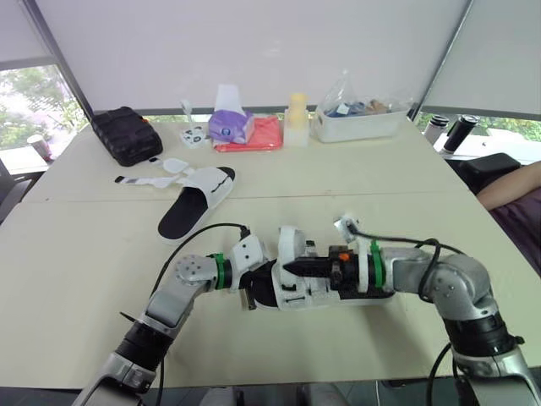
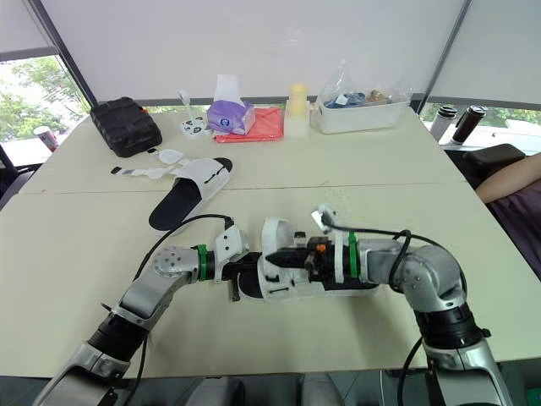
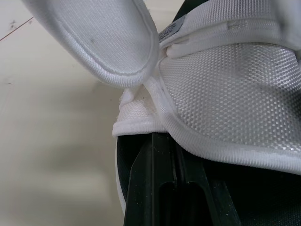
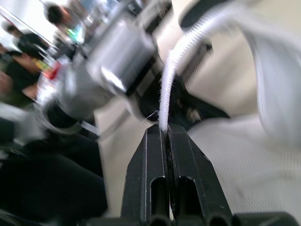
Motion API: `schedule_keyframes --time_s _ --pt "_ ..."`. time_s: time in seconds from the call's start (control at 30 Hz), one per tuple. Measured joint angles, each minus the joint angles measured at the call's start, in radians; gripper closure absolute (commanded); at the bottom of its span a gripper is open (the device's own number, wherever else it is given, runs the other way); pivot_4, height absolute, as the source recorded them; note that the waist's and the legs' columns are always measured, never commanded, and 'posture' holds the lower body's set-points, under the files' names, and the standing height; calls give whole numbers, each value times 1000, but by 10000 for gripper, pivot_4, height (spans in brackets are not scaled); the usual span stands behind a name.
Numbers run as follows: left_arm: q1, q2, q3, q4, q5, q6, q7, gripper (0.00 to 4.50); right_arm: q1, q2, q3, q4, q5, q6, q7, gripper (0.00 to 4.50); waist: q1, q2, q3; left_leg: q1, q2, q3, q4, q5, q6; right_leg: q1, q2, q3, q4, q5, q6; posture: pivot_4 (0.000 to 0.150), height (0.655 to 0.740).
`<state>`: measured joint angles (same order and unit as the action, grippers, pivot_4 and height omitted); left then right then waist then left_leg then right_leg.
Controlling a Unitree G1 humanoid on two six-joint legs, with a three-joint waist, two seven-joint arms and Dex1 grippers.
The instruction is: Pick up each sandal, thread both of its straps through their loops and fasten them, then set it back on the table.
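Big pale bench (image 1: 84,254) by a window with the blinds down. Clutter sits along the far edge: black case (image 1: 127,134), tissue box (image 1: 230,123), clear tub (image 1: 359,123).

Head views: the near sandal (image 1: 292,296) is low at the front of the bench between both arms, and I can't tell if it's resting or just off the surface. The left pincer (image 1: 252,292) is at one end of it and the right pincer (image 1: 292,268) reaches in over the top. The second sandal (image 1: 199,203) lies further back on the left, straps undone and splayed out.

Left wrist: fingers (image 3: 146,188) are drawn almost together, tips tucked at the hem of the woven upper (image 3: 235,94), above the dark footbed (image 3: 263,197). No idea if they're actually pinching cloth.

Right wrist: fingers (image 4: 188,165) are clamped on the fuzzy edge of a white strap (image 4: 171,80) that curves up and away.

My guess on handling: the thing looks light, with a stiffish sole but floppy fabric straps that'll fold and twist. I'd hold the strap near its tip to feed it, and brace the sandal by the sole rim, not the cloth.
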<state>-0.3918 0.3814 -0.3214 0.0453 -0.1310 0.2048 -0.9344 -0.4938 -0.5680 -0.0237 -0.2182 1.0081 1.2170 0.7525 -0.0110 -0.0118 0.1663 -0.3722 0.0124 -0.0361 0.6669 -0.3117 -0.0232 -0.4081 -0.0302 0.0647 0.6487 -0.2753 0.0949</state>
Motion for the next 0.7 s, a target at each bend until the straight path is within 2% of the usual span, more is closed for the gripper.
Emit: schedule_keyframes --time_s 0.27,0.53,0.7 --pt "3 -2 0 5 1 -16 4 45000 4 -36 -14 43 56 120 18 44442 0 0 0 0 0 0 0 0 0 -1 -1 0 0 0 0 1500 7400" --pt "8 -2 0 1 1 -15 12 45000 54 -42 50 4 17 103 32 44442 -1 0 0 0 0 0 0 0 0 -1 -1 0 0 0 0 1500 7400" --pt "8 -1 0 1 1 -15 12 45000 46 -16 38 12 4 89 15 44442 -2 0 0 0 0 0 0 0 0 -1 0 0 0 0 0 1500 7400"
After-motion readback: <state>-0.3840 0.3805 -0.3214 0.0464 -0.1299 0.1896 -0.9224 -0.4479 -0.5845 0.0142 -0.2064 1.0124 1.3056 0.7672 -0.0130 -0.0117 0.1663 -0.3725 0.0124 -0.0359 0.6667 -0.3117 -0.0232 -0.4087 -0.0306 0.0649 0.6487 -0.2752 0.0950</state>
